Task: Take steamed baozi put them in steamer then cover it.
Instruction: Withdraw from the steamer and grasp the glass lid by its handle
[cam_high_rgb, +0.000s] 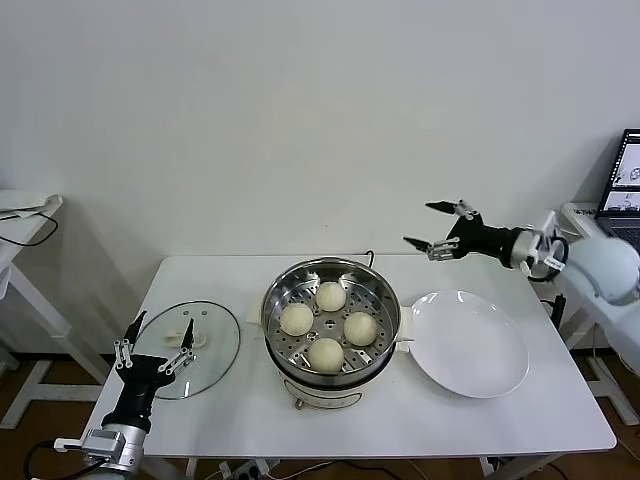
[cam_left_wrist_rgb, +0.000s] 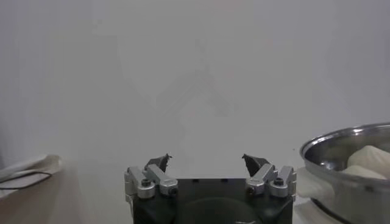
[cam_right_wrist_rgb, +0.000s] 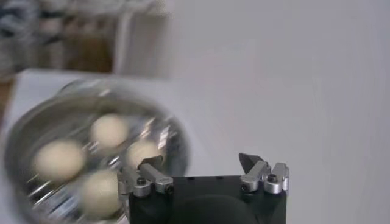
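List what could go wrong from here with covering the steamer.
1. The glass lid lies flat on the table beside the open left end effector; its low white handle may slip from a grasp.
2. The four baozi sit high in the steamer, so a tilted lid could press on them.

Left wrist view: wide shiny stainless-steel steamer pot (cam_left_wrist_rgb: 350, 159) is getting cut off at 3 o'clock, only its rim and two cream-white dough buns (cam_left_wrist_rgb: 370, 159) showing. Black left gripper (cam_left_wrist_rgb: 207, 165) base is running off at 6 o'clock. Right wrist view: the pot (cam_right_wrist_rgb: 36, 122) and buns (cam_right_wrist_rgb: 56, 158) are smearing with blur; tray holes unreadable; clutter at 11 o'clock too blurred to name. Head view: dark laptop (cam_high_rgb: 622, 185) is being clipped at 3 o'clock, screen content too small to read.
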